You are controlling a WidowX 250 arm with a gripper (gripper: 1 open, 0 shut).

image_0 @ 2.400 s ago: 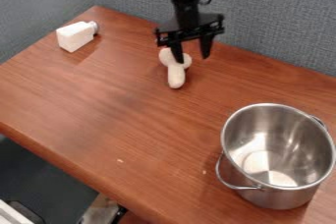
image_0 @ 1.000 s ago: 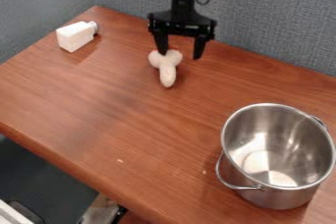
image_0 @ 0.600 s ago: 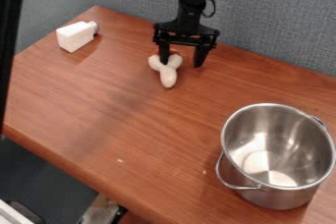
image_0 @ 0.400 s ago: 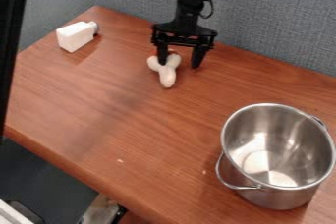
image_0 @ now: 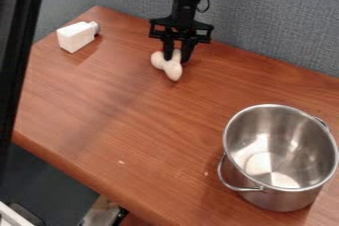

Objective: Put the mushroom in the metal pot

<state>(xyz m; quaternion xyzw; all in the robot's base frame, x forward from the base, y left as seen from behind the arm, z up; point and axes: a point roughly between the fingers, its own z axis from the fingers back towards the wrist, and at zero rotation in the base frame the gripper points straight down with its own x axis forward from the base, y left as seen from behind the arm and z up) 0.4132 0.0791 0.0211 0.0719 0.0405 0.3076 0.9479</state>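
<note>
The mushroom (image_0: 167, 65), a small cream-white piece, lies on the wooden table at the back centre. My gripper (image_0: 176, 54) comes straight down on it from above, and its black fingers (image_0: 184, 52) are drawn in close against the mushroom's upper end. The mushroom still rests on the table. The metal pot (image_0: 229, 143) stands upright at the front right, shiny, with nothing visible inside, well apart from the gripper.
A white rectangular block (image_0: 77, 36) lies at the table's back left corner. A dark vertical bar (image_0: 19, 61) covers the left edge of the view. The table's front edge (image_0: 119, 192) runs diagonally, with a drop below it.
The fingers, spread wide on either side of the mushroom a moment ago, have closed in on it. The mushroom has stayed in about the same place.
</note>
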